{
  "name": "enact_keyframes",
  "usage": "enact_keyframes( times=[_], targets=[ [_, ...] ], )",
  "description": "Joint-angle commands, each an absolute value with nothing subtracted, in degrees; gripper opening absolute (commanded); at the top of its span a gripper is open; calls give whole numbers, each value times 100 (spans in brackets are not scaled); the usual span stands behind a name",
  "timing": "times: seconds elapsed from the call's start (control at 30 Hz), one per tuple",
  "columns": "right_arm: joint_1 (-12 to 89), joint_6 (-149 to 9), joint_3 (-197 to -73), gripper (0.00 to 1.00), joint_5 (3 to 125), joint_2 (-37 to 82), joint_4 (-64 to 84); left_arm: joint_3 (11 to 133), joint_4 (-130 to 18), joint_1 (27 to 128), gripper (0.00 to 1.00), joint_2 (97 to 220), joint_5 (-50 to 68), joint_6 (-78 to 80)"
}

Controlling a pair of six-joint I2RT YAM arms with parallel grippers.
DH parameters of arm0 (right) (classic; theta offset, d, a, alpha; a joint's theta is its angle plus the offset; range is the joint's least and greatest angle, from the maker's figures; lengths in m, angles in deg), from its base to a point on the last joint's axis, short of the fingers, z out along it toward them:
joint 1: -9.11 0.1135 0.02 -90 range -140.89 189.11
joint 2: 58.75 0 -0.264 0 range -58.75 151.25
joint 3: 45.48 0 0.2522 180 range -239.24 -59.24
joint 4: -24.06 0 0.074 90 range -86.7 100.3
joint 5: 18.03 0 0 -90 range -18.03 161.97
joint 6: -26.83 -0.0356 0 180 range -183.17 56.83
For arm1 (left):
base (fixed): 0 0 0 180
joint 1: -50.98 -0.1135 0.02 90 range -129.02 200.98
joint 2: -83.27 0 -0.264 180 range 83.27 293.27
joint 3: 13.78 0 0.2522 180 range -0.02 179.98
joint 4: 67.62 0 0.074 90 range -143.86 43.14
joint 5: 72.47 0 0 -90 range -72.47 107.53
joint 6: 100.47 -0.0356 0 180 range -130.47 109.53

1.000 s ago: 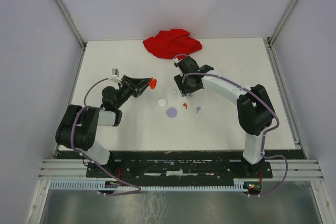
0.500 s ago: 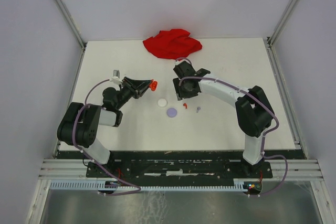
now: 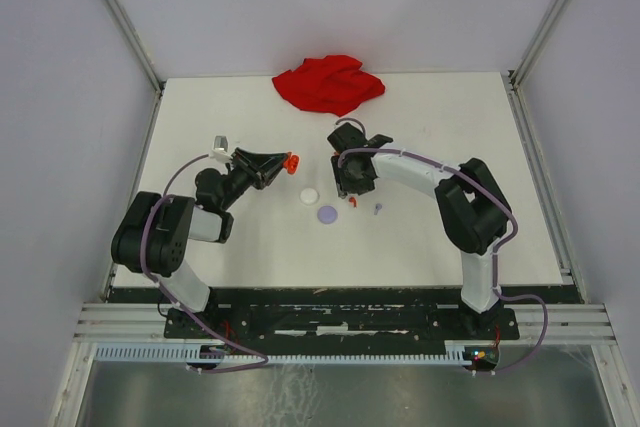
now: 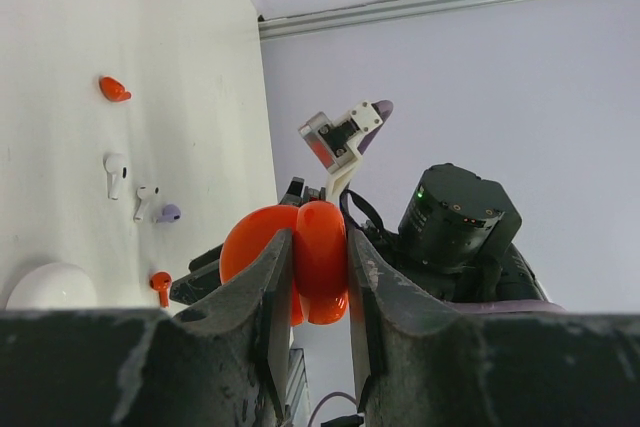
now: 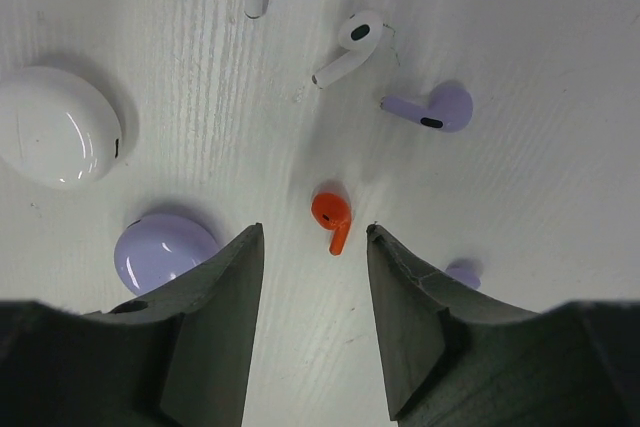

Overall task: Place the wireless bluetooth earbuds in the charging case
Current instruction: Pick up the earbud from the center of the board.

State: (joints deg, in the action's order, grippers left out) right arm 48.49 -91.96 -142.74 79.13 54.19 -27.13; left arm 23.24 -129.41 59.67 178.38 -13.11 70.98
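Red is the target: the red earbud [image 5: 333, 217] lies on the bench [image 5: 560, 147] squarely between the right fingers [image 5: 215, 307], which have swung over it and are narrowing, not yet touching; the left fingers [image 4: 268, 297] clamp the red case [image 4: 312, 257] aloft. Pickup looks next.

Overhead camera looks down from behind; both wrist cameras share red earbud [image 5: 333, 219].
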Motion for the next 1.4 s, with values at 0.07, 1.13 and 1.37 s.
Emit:
enact_keyframes(
  times=[0.07,1.13,1.37],
  targets=[
    [4867,-9338,-14248,53,8028,5517,-2692,2287,-13424,5911,3,17880,-1455,7267],
    [4858,-9384,-14317,43,8045,5891,-2686,2248,-13868,5844,3,18198,-1547,7488],
    [4849,-9410,-14309,41,8041,5922,-2651,2236,-13902,5812,3,18222,-1558,7504]
  ],
)
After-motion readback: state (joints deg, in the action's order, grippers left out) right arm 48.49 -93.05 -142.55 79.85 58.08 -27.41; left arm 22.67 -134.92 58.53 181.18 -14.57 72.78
